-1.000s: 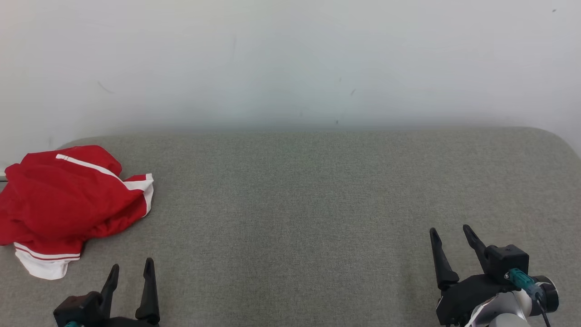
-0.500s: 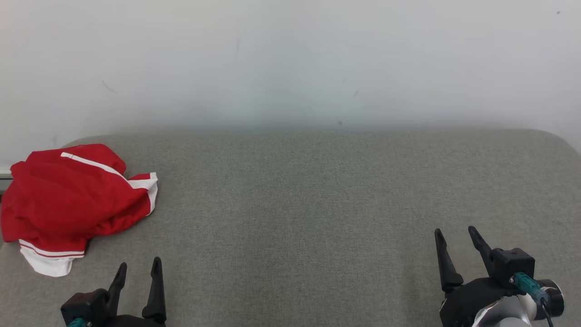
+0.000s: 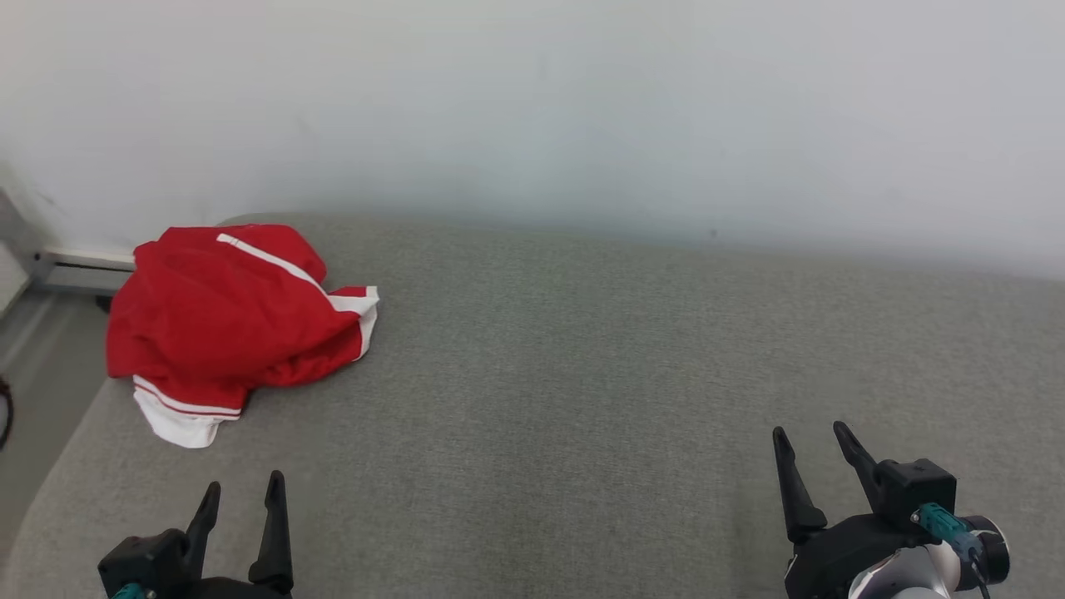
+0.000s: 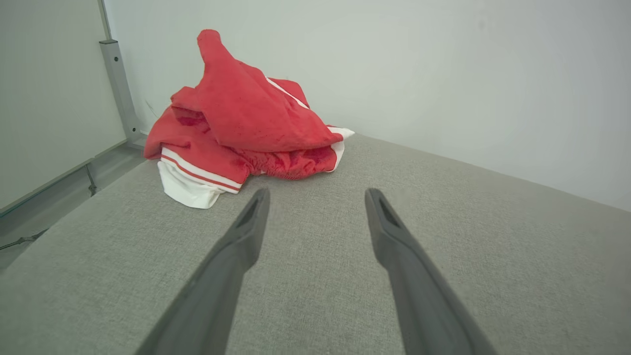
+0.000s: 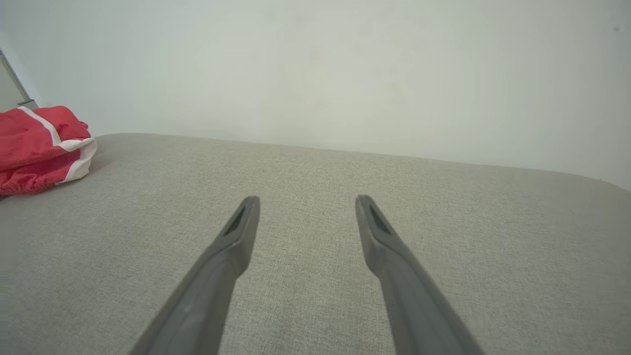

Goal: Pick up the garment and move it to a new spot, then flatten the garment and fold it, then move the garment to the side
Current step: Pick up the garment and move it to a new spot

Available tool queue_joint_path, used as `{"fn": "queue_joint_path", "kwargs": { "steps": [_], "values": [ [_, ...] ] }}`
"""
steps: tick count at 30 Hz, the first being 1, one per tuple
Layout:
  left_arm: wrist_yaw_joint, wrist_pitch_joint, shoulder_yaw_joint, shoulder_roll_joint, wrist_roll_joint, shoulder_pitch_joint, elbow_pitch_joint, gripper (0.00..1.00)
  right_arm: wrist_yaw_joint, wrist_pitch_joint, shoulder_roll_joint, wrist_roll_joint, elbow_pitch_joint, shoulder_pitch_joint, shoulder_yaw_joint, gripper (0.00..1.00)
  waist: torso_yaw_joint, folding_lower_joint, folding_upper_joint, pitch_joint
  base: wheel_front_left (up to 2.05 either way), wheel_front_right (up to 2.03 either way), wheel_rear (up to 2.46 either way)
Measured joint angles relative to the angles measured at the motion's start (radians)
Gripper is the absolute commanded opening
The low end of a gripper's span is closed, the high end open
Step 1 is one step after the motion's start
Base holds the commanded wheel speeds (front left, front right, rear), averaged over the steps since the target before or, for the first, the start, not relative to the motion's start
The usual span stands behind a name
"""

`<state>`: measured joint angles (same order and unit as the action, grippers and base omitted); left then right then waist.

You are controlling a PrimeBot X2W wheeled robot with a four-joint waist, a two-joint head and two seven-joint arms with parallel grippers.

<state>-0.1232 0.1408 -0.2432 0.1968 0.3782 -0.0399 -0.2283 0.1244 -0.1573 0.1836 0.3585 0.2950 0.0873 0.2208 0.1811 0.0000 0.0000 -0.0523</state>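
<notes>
The garment is red with white trim and lies crumpled in a heap at the far left corner of the grey padded surface. In the left wrist view the garment piles up just beyond my fingertips. My left gripper hovers open near the front left, a short way in front of the heap, holding nothing. At the front right my right gripper is open and empty, far from the cloth. The right wrist view has the garment at its left edge.
A pale wall rises directly behind the padded surface. Off the left edge the floor drops away, with a grey metal rail standing at the wall. The surface's left edge runs close to the heap.
The head camera has turned left, so the whole scene sits further right and the floor at the left now shows. The garment lies as before and both grippers stay open.
</notes>
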Motion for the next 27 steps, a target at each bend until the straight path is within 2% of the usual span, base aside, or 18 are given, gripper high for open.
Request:
{"fn": "queue_joint_path", "kwargs": {
  "steps": [19,27],
  "values": [
    [0.000,-0.023,0.022,0.025,-0.010,0.031,0.021,1.00,0.000,0.017,-0.025,0.000,-0.015,-0.004,0.012,1.00,0.265,0.0000,-0.0001,-0.006,0.00,0.00,0.00],
    [0.002,-0.057,0.013,0.024,-0.008,-0.008,0.000,1.00,0.000,0.026,-0.023,-0.007,-0.039,0.003,0.014,1.00,0.314,-0.0001,0.0000,0.011,0.00,0.00,0.00]
  ]
}}
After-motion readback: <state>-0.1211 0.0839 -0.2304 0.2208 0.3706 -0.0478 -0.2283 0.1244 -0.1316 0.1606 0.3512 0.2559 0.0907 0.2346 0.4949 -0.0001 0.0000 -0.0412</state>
